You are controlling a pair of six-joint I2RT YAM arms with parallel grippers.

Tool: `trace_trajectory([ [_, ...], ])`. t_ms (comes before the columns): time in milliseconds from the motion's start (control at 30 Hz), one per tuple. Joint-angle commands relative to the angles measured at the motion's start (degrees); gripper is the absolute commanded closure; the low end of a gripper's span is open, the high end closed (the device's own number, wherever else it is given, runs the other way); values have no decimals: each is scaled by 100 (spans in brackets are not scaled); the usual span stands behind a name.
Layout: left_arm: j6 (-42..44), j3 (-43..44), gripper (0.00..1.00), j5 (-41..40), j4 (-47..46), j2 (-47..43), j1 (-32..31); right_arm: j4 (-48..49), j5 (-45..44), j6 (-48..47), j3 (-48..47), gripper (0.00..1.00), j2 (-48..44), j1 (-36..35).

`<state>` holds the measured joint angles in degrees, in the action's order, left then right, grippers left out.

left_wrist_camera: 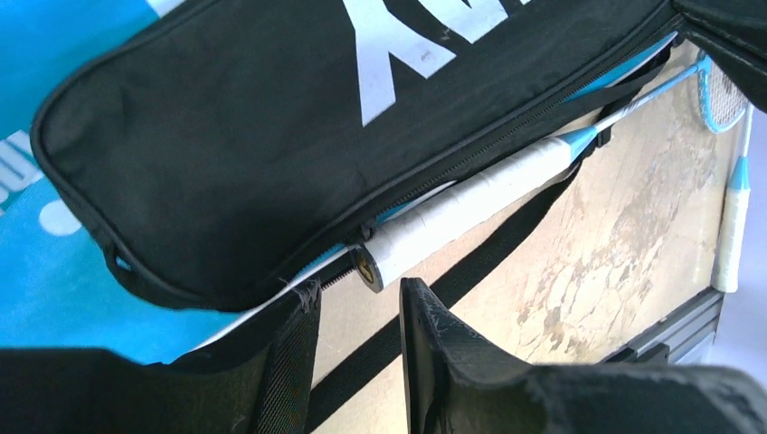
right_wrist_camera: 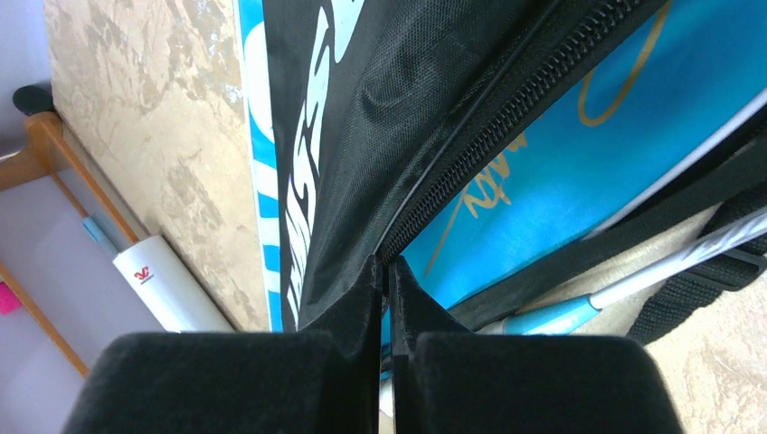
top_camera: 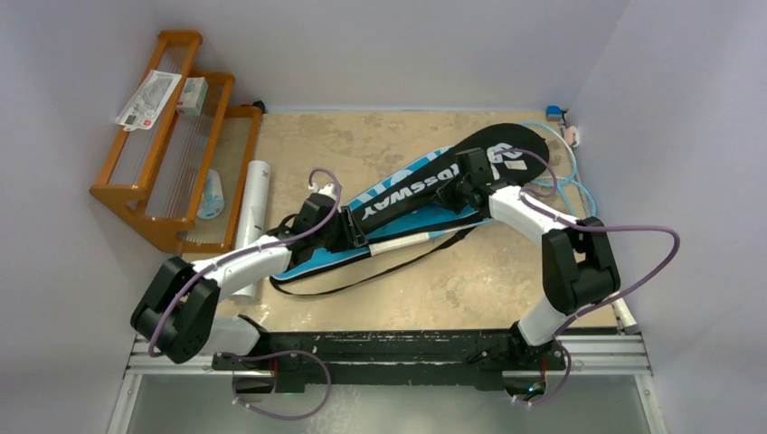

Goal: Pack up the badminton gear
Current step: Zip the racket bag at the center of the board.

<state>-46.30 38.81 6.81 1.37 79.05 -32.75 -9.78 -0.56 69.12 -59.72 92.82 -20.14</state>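
My right pincer (right_wrist_camera: 384, 271) pinches the zipper edge of the black cover (right_wrist_camera: 362, 117), while my left pincer (left_wrist_camera: 360, 291), spread, sits just short of the white racket grip (left_wrist_camera: 461, 203).

Bare tabletop (top_camera: 488, 280) nearside; black cover (top_camera: 425, 185) mid-table, rack (top_camera: 167, 154) left

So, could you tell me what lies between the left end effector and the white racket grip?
Left wrist view: only bare tabletop, with a black strap crossing it.
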Motion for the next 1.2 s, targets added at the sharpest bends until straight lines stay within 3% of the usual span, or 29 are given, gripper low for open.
trace_trajectory([
  [0, -511, -186, 63, -915, 44, -600, -227, 343, 47, 153, -410, 100, 71, -100],
  [233, -1260, -275, 53, -2616, 642, -836, -952, 379, 47, 232, -470, 100, 131, -154],
  [933, -1129, 333, 61, -2869, 63, 181, -992, 395, 47, 235, -470, 100, 113, -201],
  [1167, -1287, 746, 73, -3289, 464, 661, -987, 406, 144, 233, -442, 100, 76, -201],
])
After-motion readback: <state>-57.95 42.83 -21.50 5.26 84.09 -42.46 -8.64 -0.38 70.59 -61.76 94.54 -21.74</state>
